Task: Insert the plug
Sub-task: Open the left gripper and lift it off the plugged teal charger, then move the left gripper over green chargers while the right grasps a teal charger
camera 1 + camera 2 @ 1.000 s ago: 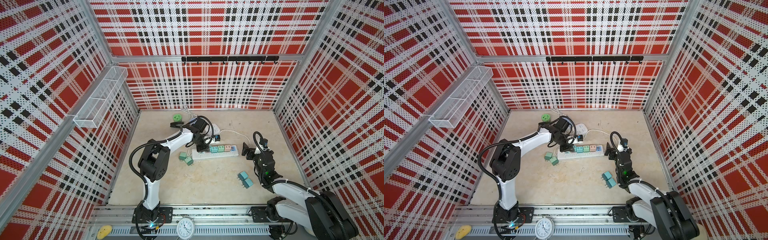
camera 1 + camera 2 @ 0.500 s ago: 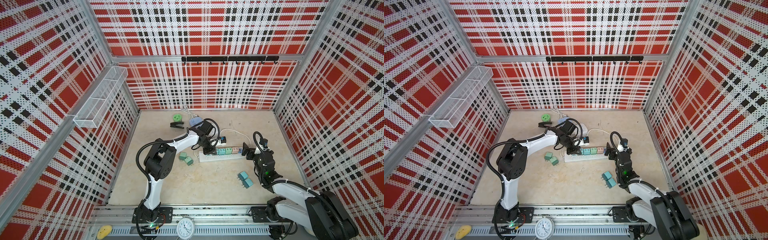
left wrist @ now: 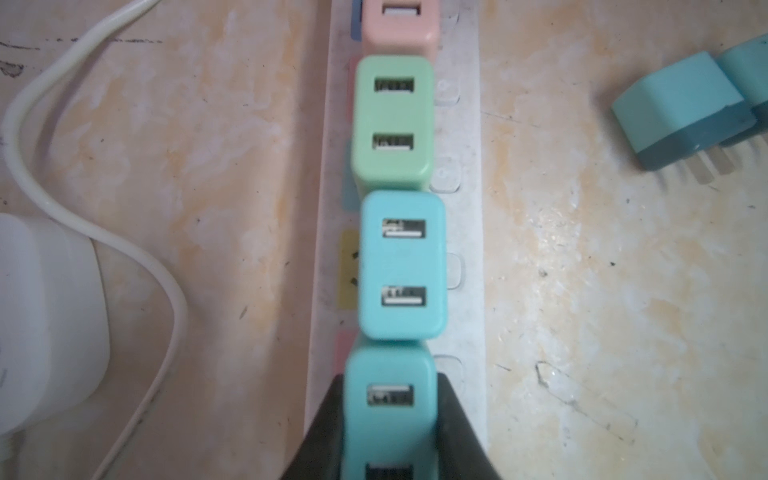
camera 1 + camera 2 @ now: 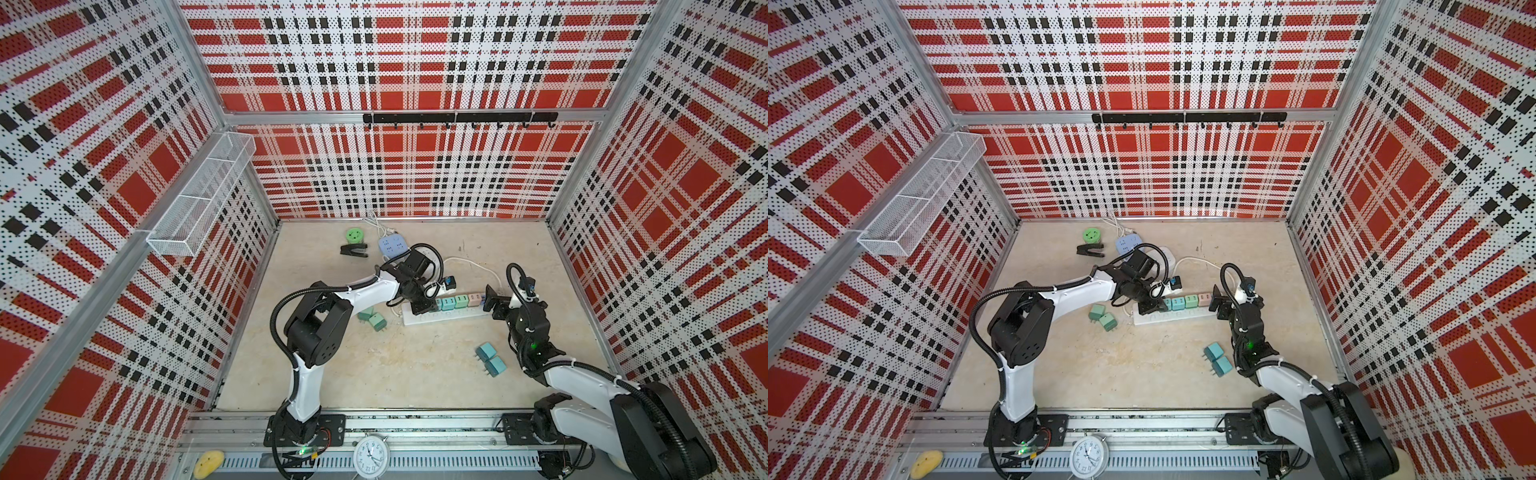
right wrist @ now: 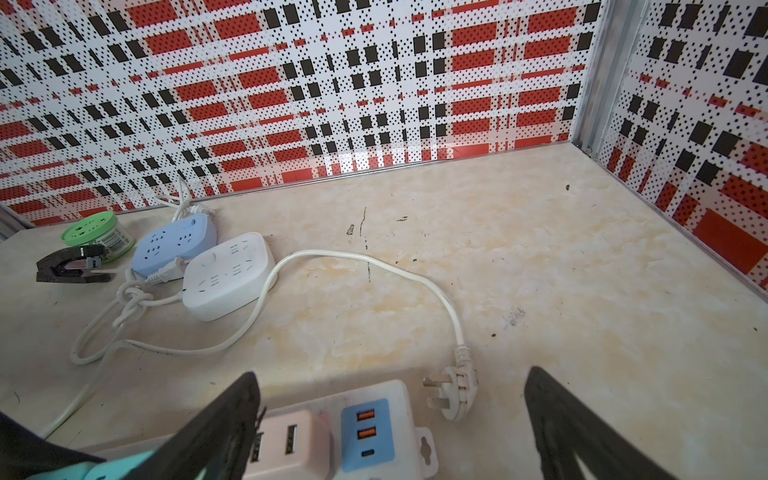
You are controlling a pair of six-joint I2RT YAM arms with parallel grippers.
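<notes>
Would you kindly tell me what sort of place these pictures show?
Probably a robot test cell, not a home: red-plaid perforated wall panels enclose a beige marbled tabletop, two white-and-black robot arms stand bolted to an aluminium rail, and a white power strip holds pastel USB chargers.

Teal plug cropped by frame edge, prongs hidden; pink charger cropped.

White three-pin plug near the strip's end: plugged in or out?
Out. The white three-pin plug lies on the table, pins bare, beside the power strip.
</notes>
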